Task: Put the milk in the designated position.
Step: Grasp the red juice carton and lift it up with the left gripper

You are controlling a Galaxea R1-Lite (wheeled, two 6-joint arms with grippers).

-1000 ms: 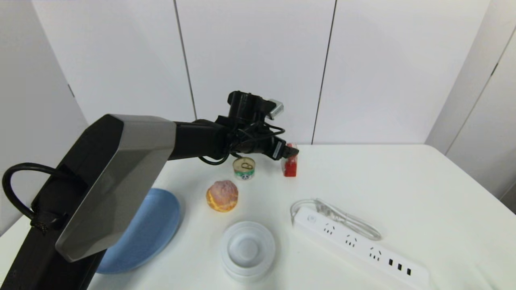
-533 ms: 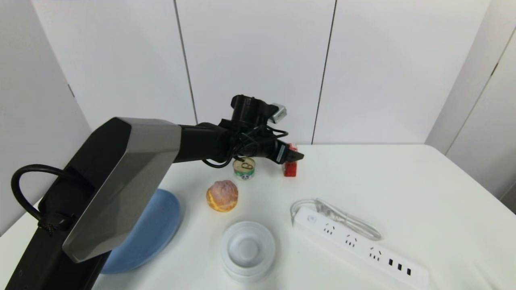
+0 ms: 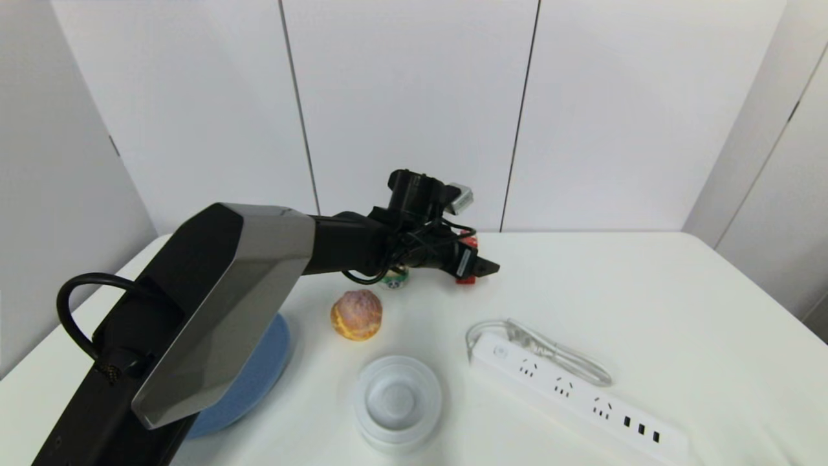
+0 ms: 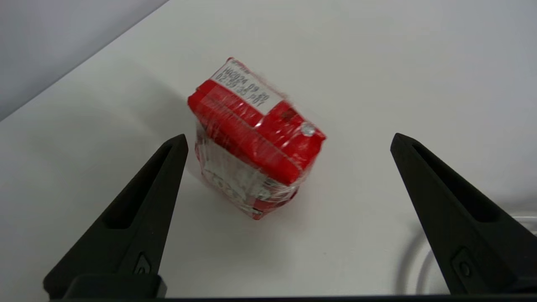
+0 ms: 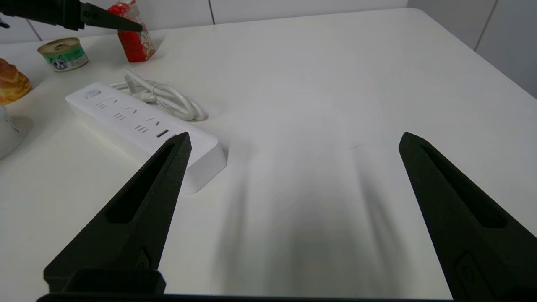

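Left gripper (image 4: 289, 142) moved right and lower since earlier frame, fingers spread wide, straddling upright red milk carton (image 4: 251, 138) at far table (image 4: 419, 63) edge, ready for grasp. Right gripper (image 5: 293, 142) idle, open.

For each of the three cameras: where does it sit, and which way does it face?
Head: high on the robot, facing down at the table; left arm reaches to the milk.
Left wrist: behind the open left tool, facing the milk.
Right wrist: behind the open right tool, low over the table.
All three show the milk.
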